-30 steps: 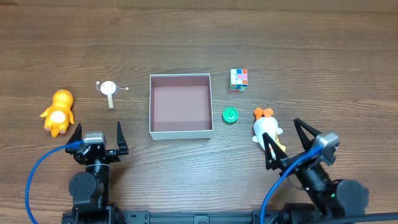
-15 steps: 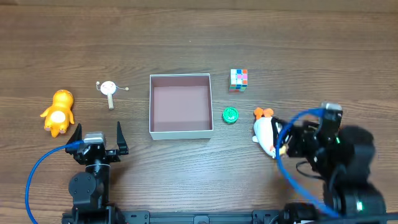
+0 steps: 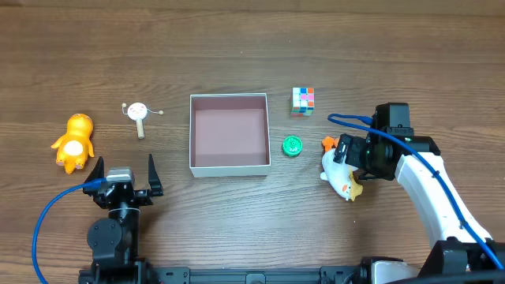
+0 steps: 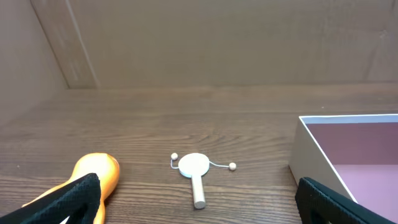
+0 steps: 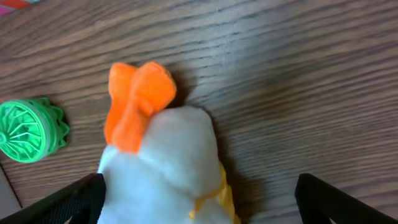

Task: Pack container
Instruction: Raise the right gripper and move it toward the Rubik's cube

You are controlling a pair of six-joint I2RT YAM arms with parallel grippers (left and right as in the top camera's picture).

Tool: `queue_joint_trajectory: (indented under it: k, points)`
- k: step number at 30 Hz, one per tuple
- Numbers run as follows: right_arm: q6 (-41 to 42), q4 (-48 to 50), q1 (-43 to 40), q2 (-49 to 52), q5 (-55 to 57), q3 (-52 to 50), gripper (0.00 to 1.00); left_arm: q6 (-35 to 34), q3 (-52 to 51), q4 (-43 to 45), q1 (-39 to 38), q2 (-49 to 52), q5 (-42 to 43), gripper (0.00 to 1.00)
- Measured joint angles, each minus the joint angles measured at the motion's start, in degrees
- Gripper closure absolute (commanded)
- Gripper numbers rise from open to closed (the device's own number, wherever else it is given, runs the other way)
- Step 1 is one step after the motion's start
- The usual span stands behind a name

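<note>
The right pincer [image 3: 349, 158], spread wide, has swung out from the near edge of the table [image 3: 237, 229] and now hangs over the white plush toy [image 3: 335, 170], not yet gripping it. The container [image 3: 229, 167] lies empty mid-table, to its left. The first pick seems to be starting.

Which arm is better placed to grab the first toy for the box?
Right. The right gripper, open, hangs over the white plush toy, fingers either side. The left gripper sits open, short of the orange toy.
</note>
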Motion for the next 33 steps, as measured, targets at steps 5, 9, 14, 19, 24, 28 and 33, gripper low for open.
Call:
queue_joint_trajectory:
  k: [5, 9, 14, 19, 24, 28, 33]
  points:
    - [-0.22, -0.17, 0.0, 0.0, -5.62, 0.02, 0.0, 0.0, 0.0, 0.0, 0.0, 0.0, 0.0, 0.0]
    - [-2.99, 0.96, 0.57, -0.02, -7.1, 0.0, 0.0, 0.0, 0.0, 0.0, 0.0, 0.0, 0.0, 0.0]
    - [-3.67, 4.96, 1.92, 0.0, -9.7, 0.0, 0.0, 0.0, 0.0, 0.0, 0.0, 0.0, 0.0, 0.0]
    - [-3.74, 6.8, 2.69, -0.02, -11.45, 0.0, 0.0, 0.0, 0.0, 0.0, 0.0, 0.0, 0.0, 0.0]
    - [-3.82, 5.84, 2.67, 0.0, -10.23, 0.0, 0.0, 0.0, 0.0, 0.0, 0.0, 0.0, 0.0, 0.0]
    - [-2.47, 1.11, 2.69, -0.02, -6.6, 0.33, 0.0, 0.0, 0.0, 0.0, 0.0, 0.0, 0.0, 0.0]
    - [-1.46, -8.76, 2.73, -0.52, -4.35, 9.92, 0.0, 0.0, 0.0, -0.02, 0.0, 0.0, 0.0, 0.0]
